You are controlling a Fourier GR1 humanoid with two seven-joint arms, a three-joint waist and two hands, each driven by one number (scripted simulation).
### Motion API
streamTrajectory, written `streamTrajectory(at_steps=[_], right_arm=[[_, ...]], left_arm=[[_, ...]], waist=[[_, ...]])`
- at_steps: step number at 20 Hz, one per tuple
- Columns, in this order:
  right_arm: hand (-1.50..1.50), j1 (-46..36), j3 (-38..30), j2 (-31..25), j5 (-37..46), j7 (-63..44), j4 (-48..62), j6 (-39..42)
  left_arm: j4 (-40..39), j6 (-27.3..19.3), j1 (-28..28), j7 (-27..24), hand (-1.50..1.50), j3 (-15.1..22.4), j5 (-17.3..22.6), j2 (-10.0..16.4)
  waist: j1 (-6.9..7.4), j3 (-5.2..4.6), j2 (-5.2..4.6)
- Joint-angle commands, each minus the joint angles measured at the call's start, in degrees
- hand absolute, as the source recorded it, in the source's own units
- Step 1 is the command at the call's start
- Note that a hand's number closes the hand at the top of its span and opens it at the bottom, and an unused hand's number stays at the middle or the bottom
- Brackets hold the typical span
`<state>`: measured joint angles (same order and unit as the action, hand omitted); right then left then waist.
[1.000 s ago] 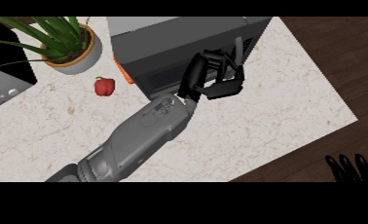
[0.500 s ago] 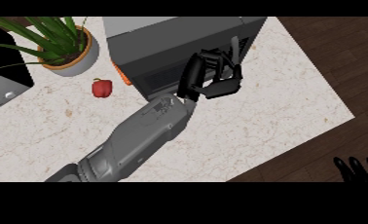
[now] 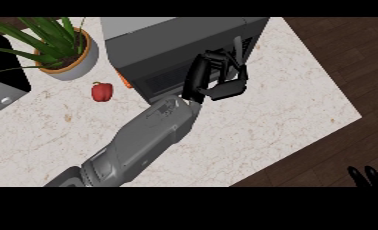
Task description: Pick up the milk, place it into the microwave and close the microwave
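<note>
The grey microwave (image 3: 177,39) stands at the back middle of the counter, its dark front (image 3: 166,79) facing me. My left hand (image 3: 218,76) lies against the right part of that front, fingers curled over to the right and the thumb below, with nothing held. No milk shows in this view; whether it is inside the microwave is hidden. Only the fingertips of my right hand (image 3: 362,175) show, resting at the lower right edge off the counter.
A red bell pepper (image 3: 101,91) lies left of the microwave, with a small orange thing (image 3: 126,82) at the microwave's left corner. A potted plant (image 3: 66,54) stands at the back left. The counter's right edge (image 3: 332,89) borders dark wooden floor.
My left hand has barely shifted against the microwave's front. My right hand has moved further to the lower right, and the whole scene has shifted slightly left.
</note>
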<state>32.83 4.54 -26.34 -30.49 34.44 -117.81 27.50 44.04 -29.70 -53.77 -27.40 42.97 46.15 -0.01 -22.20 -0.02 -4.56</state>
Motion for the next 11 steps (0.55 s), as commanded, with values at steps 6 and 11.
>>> streamTrajectory(at_steps=[6,11], right_arm=[[-1.50,1.90,-0.41,-1.63,-2.59,-0.54,-1.77,1.93],[-1.50,1.68,-1.16,-2.92,-3.34,-1.17,-2.72,2.54]], left_arm=[[-4.81,0.81,-4.59,-0.09,1.50,-1.21,2.42,0.00],[-4.83,0.91,-4.46,-0.83,1.50,-0.12,3.65,0.00]], waist=[[-0.96,0.06,-0.60],[-1.19,0.05,-0.81]])
